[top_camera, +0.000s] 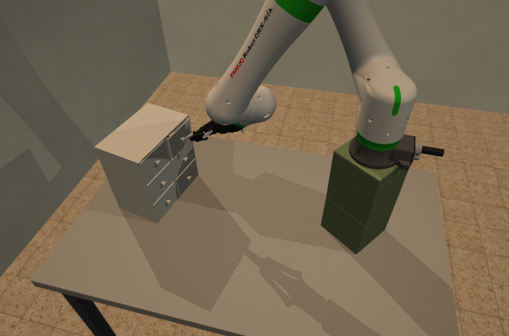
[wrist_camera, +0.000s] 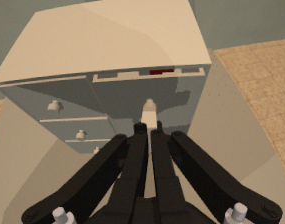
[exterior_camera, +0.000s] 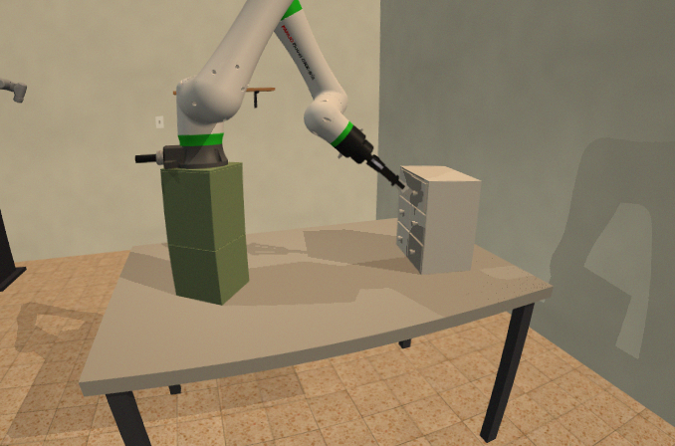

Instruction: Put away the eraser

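A beige-grey rectangular table (top_camera: pixel 116 253) (exterior_camera: pixel 296 326) stands on tan tiled floor between plain greenish walls. The small pale-grey box-shaped chest of drawers (top_camera: pixel 140 130) (exterior_camera: pixel 451 226) (wrist_camera: pixel 103 40) stands upright on it. Its upper drawer with a pale round knob (top_camera: pixel 176 144) (exterior_camera: pixel 409 184) (wrist_camera: pixel 128 95) remains slightly proud. Through the top gap a dark red piece (wrist_camera: pixel 162 72) is visible, probably an eraser; whether it is the one to be stored or its like cannot be determined. No eraser is seen on the table. The black two-finger gripper (top_camera: pixel 195 137) (exterior_camera: pixel 401 186) (wrist_camera: pixel 149 116) has its fingers closed on a small pale piece that sticks out past their tips, at that drawer's front. Risks: off-centre pushing could jam the tray; excess force could shove or turn the chest; stopping short could exceed the permitted gap.
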Controlling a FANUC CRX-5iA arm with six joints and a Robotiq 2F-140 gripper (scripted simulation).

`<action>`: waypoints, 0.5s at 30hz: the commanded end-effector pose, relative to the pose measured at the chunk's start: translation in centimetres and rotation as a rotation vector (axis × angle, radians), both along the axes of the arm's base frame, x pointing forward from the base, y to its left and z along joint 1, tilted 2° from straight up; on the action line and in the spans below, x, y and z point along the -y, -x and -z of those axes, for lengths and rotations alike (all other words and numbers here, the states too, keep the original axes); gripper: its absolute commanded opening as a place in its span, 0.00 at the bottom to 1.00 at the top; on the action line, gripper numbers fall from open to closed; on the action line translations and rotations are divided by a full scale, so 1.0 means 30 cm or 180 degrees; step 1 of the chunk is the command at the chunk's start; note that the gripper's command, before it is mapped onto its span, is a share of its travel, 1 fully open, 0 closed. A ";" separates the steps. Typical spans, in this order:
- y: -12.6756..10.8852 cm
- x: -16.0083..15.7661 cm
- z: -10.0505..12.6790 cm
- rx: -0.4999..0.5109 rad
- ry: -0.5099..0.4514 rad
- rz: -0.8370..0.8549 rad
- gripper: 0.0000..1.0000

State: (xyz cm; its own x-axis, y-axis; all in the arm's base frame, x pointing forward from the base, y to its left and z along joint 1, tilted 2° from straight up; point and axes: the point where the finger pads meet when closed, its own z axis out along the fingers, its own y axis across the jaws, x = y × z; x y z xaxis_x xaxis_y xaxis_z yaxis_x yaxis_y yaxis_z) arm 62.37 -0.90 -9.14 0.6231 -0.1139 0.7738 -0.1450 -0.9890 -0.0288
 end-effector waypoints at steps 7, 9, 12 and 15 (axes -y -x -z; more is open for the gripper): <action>-0.013 0.002 -0.001 0.0001 0.0001 0.0000 0.00; -0.016 0.003 -0.001 0.0001 0.0001 0.0000 0.00; -0.019 0.003 -0.001 0.0001 0.0001 0.0000 0.00; -0.021 0.003 -0.001 0.0001 0.0001 0.0000 0.00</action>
State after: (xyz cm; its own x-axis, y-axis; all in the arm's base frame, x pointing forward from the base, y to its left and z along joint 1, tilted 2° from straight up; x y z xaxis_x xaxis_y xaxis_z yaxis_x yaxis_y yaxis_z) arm 62.95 -0.99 -9.13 0.6231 -0.1140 0.7738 -0.1451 -0.9890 -0.0288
